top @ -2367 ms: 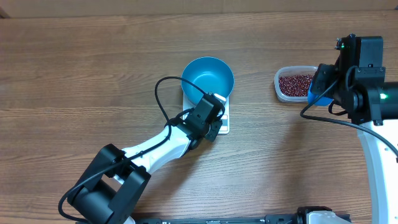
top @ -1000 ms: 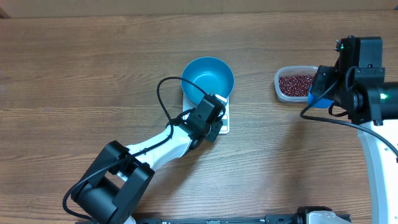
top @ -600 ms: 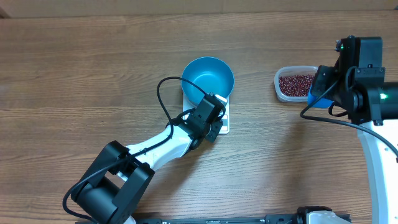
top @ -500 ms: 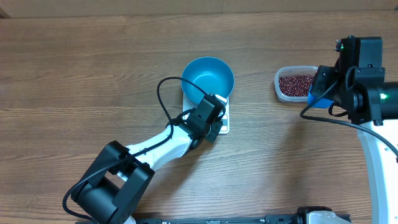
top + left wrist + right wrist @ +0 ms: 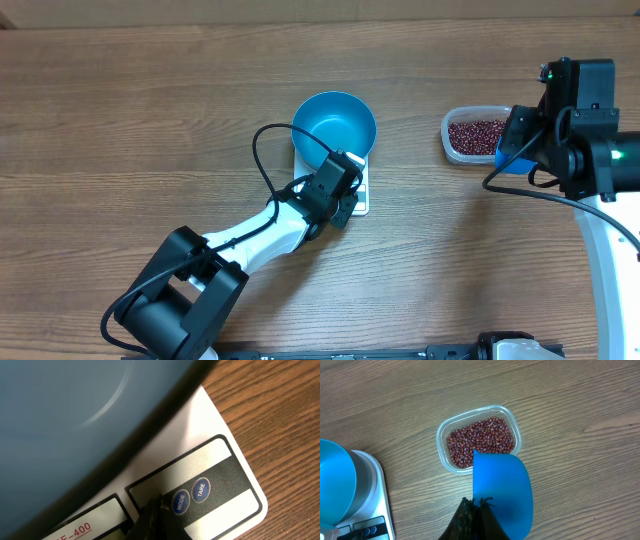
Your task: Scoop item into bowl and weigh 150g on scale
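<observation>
Brown wood-grain desk (image 5: 120,120) carried everything, with the blue bowl (image 5: 335,122) sitting on the white kitchen scale (image 5: 362,195) near the middle and showing no beans inside. The left pincer (image 5: 151,515) was closed with nothing between its fingers, its dark tip down on the scale's button panel just left of the MODE button (image 5: 180,502), while the TARE button (image 5: 200,489) lay one place farther along. The step in hand was probably zeroing the scale under the empty bowl. Doing it well would mean sliding the tip past MODE, so the press landed squarely on TARE, then lifting straight off. Any lean on the bowl's rim or the white top would likely spoil the zero. Whether the tip actually pressed the panel could not be told from the wrist view. Well off to the right, the right pincer (image 5: 475,510) was clamped on the blue scoop (image 5: 502,492), held above the near edge of the clear plastic tub (image 5: 439,442), where all the red-brown beans (image 5: 480,440) lay, none scooped yet.
</observation>
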`<state>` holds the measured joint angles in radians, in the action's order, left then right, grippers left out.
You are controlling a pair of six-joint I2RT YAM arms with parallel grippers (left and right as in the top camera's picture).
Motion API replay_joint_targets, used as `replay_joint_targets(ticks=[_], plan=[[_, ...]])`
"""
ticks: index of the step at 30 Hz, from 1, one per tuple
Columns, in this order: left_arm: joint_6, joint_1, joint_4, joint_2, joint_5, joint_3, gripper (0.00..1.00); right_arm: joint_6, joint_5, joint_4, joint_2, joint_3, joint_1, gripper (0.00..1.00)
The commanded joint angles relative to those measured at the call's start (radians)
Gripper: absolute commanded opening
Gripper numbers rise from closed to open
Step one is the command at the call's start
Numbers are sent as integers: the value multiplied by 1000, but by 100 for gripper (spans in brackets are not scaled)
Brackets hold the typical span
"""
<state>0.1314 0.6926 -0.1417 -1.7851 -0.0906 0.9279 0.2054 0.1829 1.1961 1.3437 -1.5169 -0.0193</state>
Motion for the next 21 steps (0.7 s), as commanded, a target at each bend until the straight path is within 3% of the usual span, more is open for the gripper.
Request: replay_joint_targets(ticks=[1,21], plan=[[-12,3,-17,-26,2,-10,4,3,-2,0,-6,-22,5,4],[-11,3,-11,-55,2,-10,5,-2,11,21,-6,-22,5,4]])
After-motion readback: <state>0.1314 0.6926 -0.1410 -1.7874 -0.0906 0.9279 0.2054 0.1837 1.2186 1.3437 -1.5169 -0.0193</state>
